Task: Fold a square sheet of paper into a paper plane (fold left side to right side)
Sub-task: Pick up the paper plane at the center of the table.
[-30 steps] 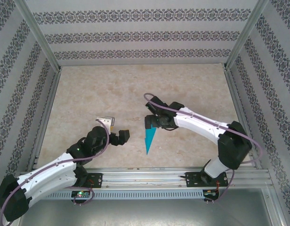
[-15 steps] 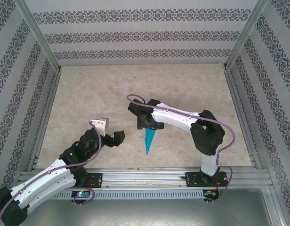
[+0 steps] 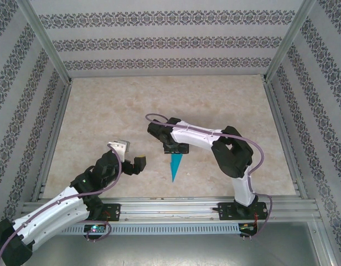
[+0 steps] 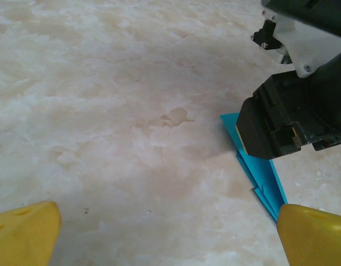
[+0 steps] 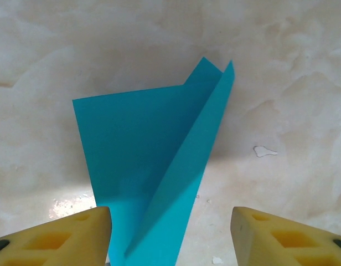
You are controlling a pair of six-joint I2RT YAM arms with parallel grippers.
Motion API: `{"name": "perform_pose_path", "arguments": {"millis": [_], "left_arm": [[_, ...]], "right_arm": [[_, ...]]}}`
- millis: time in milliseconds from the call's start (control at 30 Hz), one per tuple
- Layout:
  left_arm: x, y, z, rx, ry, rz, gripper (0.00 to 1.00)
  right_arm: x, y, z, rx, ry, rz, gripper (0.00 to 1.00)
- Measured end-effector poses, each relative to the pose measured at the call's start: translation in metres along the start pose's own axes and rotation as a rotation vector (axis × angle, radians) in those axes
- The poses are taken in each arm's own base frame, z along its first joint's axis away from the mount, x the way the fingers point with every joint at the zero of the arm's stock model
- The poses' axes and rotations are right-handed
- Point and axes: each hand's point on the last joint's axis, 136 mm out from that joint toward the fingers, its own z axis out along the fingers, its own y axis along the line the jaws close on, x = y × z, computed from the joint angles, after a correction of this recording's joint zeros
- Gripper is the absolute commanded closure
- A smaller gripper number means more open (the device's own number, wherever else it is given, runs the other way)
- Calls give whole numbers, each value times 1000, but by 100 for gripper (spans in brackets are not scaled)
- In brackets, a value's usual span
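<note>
The teal-blue paper plane (image 3: 174, 166) lies on the marble tabletop as a narrow folded dart, its tip toward the near edge. My right gripper (image 3: 176, 148) hangs over its wide far end. In the right wrist view the plane (image 5: 154, 160) shows a raised crease and a flat wing, and the right gripper (image 5: 170, 227) is open, with the paper between its yellow fingers (image 5: 76, 233). My left gripper (image 3: 132, 155) is open to the left of the plane, apart from it. In the left wrist view the left gripper (image 4: 168, 238) is wide open over bare table, and the plane (image 4: 262, 177) lies under the right gripper (image 4: 275, 133).
Patterned walls and metal frame posts (image 3: 54, 61) enclose the table on three sides. A rail (image 3: 170, 206) runs along the near edge by the arm bases. A small whitish fleck (image 5: 264, 151) lies on the table right of the plane.
My right gripper has swung left over the plane's wide end, and its fingers have drawn closer together. The left arm has shifted back slightly toward its base.
</note>
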Motion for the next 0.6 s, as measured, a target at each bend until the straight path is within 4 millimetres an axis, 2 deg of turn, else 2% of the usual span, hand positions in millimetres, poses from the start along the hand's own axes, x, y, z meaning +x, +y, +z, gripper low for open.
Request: {"name": "perform_pose_path", "arguments": {"millis": [167, 600], "left_arm": [[1, 0, 1, -2, 5, 6, 0], [3, 2, 1, -11, 16, 8, 0]], "right_arm": [[4, 1, 6, 16, 10, 0, 61], [4, 0, 7, 17, 12, 13, 82]]}}
